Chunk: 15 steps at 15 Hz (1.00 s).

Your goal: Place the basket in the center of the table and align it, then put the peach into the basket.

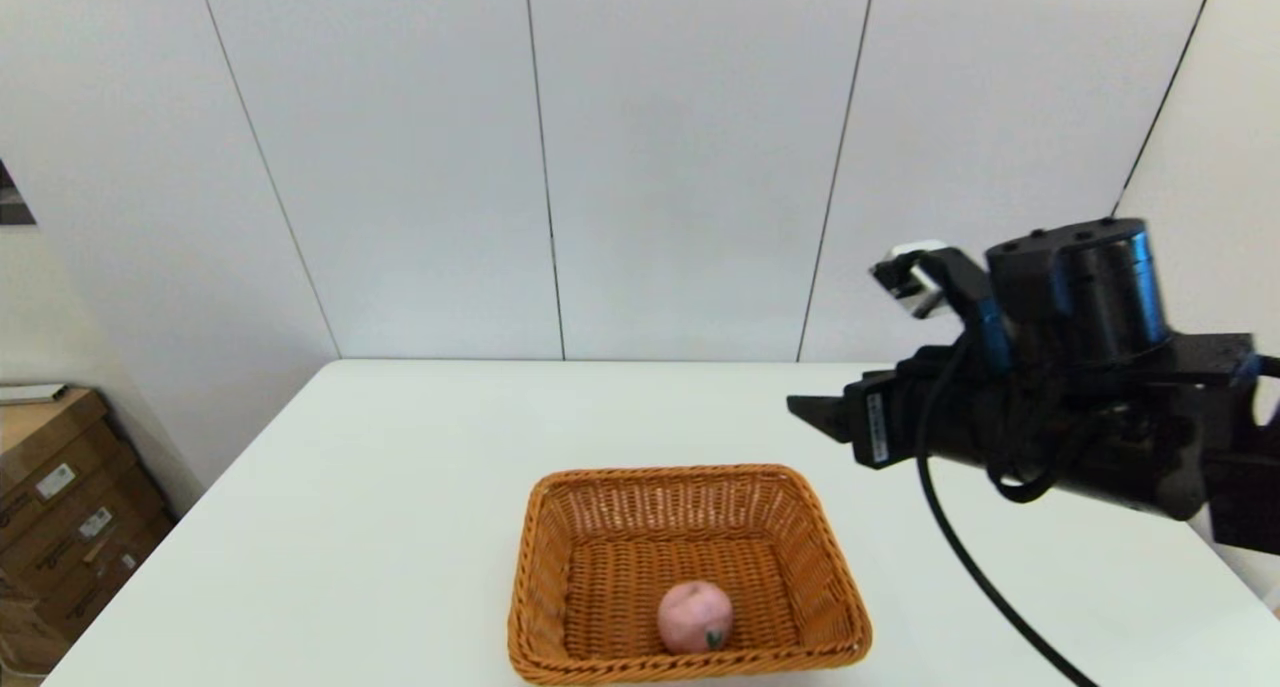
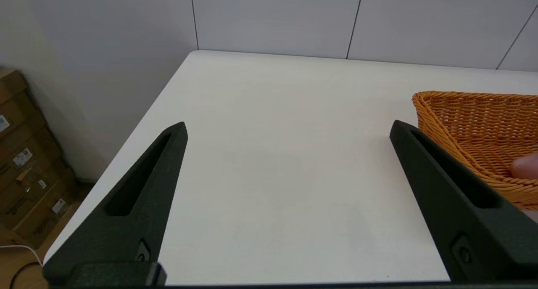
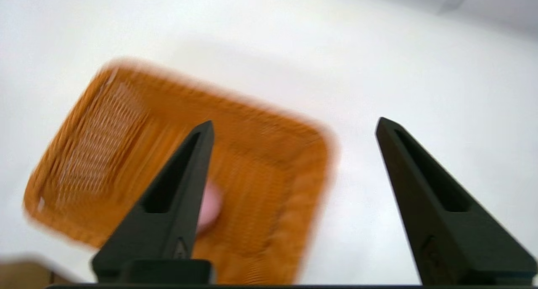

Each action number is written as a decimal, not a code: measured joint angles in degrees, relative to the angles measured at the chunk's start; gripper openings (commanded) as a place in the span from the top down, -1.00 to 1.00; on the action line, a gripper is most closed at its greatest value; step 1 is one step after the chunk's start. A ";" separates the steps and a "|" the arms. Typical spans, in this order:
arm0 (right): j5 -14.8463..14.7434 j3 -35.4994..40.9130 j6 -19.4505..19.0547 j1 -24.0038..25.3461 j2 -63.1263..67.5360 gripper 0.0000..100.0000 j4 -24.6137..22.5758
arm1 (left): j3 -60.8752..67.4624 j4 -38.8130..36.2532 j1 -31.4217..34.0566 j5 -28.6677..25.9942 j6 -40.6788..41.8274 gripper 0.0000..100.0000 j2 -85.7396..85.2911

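Your peach lies inside the wicker basket by its near rim; your right gripper hangs above, fingers spread wide, holding nothing.

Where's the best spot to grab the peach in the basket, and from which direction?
Take the peach across its round middle, coming straight down from above. It sits on the floor of the basket close to the near wall, so the flared sides would likely block a sideways approach; the open right end effector looks wide enough.
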 measured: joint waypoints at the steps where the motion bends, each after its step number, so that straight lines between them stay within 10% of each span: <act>1: -0.61 0.41 0.01 -1.85 -2.49 -1.00 0.94 | 0.00 0.00 0.00 -0.02 -0.01 -1.00 0.00; 5: -6.45 3.56 -2.50 -7.00 -14.62 -1.00 7.97 | 0.00 -0.02 0.00 -0.02 -0.01 -1.00 0.00; 8: -10.59 10.03 -12.54 -9.03 -25.72 -1.00 10.58 | 0.00 0.00 0.00 -0.02 0.00 -1.00 0.00; 15: -11.12 27.81 -19.27 -24.09 -52.10 -1.00 11.82 | 0.00 0.00 0.00 -0.02 0.00 -1.00 0.00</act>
